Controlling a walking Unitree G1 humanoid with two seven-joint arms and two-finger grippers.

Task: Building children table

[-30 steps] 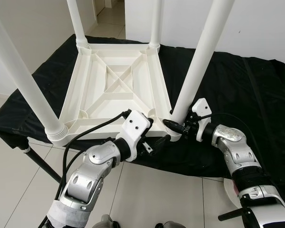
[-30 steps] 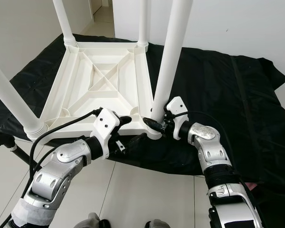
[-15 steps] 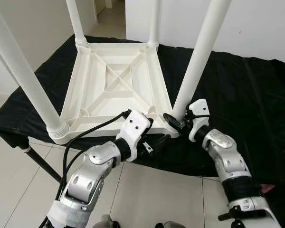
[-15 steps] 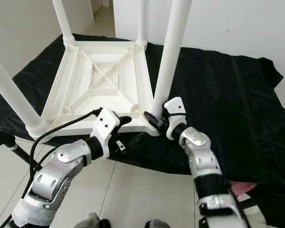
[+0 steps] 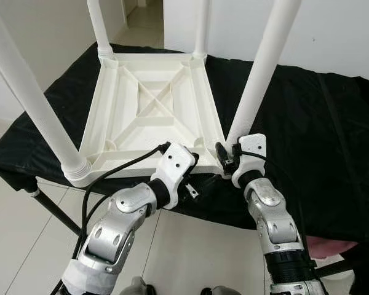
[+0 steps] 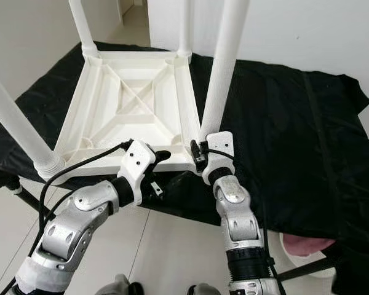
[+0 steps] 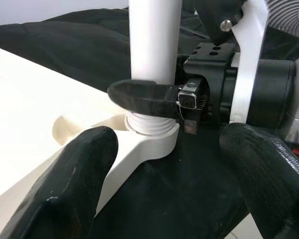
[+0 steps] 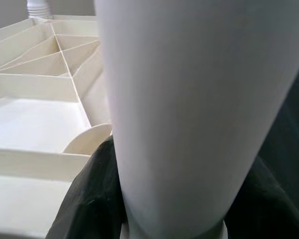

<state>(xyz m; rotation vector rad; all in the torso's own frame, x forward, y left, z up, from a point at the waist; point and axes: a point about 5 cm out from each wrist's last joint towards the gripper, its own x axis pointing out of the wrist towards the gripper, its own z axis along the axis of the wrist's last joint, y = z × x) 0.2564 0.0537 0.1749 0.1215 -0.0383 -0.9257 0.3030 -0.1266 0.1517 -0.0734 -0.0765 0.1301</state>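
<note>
A white children's table (image 5: 154, 110) lies upside down on a black cloth (image 5: 307, 135), its legs pointing up. My right gripper (image 5: 223, 157) is shut on the base of the near right leg (image 5: 258, 80), just above the threaded socket (image 7: 152, 130). One of its black fingers (image 7: 144, 97) wraps across the front of that leg. In the right wrist view the leg (image 8: 189, 99) stands between the dark fingers (image 8: 87, 199). My left gripper (image 7: 164, 189) is open, just short of the same corner at the table's near edge, touching nothing.
Three other legs stand screwed in at the near left (image 5: 31, 98), far left (image 5: 98, 27) and far right (image 5: 202, 27) corners. The cloth-covered stand ends close in front of me, with a black strut (image 5: 49, 209) and tiled floor (image 5: 24, 246) below. A pink object (image 5: 332, 249) lies lower right.
My right arm has swung in from the right until its forearm points straight ahead, the wrist turning around the leg while staying at its base. The left arm has not moved.
</note>
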